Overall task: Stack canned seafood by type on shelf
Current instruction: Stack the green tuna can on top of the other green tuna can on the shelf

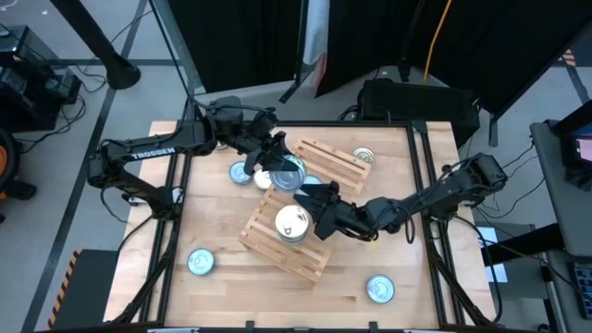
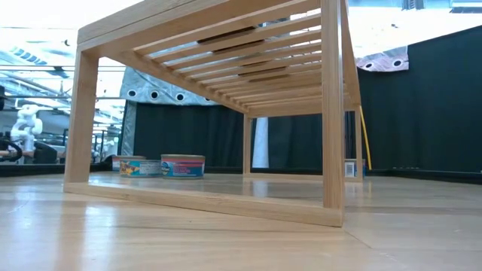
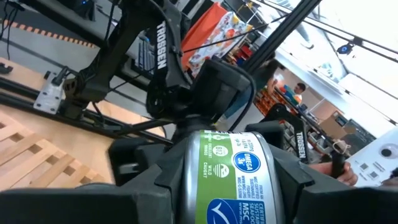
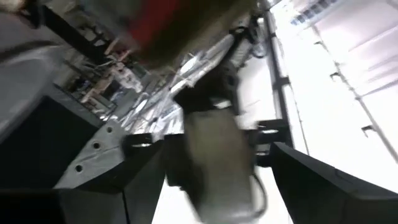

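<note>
My left gripper point(image 1: 280, 169) is shut on a silver-topped, green-labelled tin point(image 1: 289, 176) in the air between two light-wood slatted racks. My right gripper point(image 1: 310, 192) comes at the same tin from the table's right and is open. In the right wrist view its fingers point(image 4: 149, 177) stand on either side of the blurred tin point(image 4: 217, 158), with a gap showing. The nearer rack point(image 1: 277, 252) carries a stack of tins on its slats, the top one white-topped. A silver-topped tin point(image 1: 364, 157) stands on the table just beyond the farther rack's right end. My left gripper pinches the tin by its labelled side wall point(image 3: 231, 177), one finger point(image 3: 93, 205) on each side. It reaches in from the table's far left. The tin is lifted clear of the table and the racks.
Blue-topped tins lie loose on the tabletop at the left point(image 1: 242, 173), near left point(image 1: 201, 263), near right point(image 1: 379, 289) and under the grippers point(image 1: 313, 182). In the low view the nearer rack point(image 2: 331, 113) fills the foreground, with several tins point(image 2: 182, 165) behind it.
</note>
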Available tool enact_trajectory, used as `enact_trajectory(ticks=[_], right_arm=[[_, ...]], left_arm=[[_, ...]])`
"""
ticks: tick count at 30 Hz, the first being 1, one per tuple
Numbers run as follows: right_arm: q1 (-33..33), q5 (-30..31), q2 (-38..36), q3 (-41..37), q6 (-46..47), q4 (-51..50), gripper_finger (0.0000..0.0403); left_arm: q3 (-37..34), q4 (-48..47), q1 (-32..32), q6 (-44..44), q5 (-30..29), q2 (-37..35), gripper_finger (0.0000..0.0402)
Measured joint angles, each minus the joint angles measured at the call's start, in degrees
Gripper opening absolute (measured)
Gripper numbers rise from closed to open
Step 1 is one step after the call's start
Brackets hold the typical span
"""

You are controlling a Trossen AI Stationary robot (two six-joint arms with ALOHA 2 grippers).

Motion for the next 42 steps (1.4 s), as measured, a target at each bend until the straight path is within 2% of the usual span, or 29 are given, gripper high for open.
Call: enact_trajectory(ticks=[10,19,23,36,42], right_arm=[[-1.5,-0.4,0.0,0.0,-0.6,1.4,0.0269],[-1.8,-0.6,0.0,0.0,-0.7,1.1,0.0198],[-1.8,-0.5,-0.1,0.0,-0.8,1.0,0.0180],[-2.7,-1.8,-0.1,0.0,-1.0,0.7,0.0213],[-4.2,-2.9,-0.1,0.0,-1.0,0.9,0.0193]], left_arm=[[0.0,-1.9,-1.2,0.1,-2.4,0.0,0.0147],[0.0,-2.4,-2.2,0.1,-3.3,0.0,0.0148],[0.0,-2.5,-2.2,0.1,-4.2,0.0,0.0148],[0.0,-2.7,-2.3,0.0,-6.0,0.0,0.0148],[0.0,-2.9,-2.3,0.0,-7.1,0.0,0.0148]])
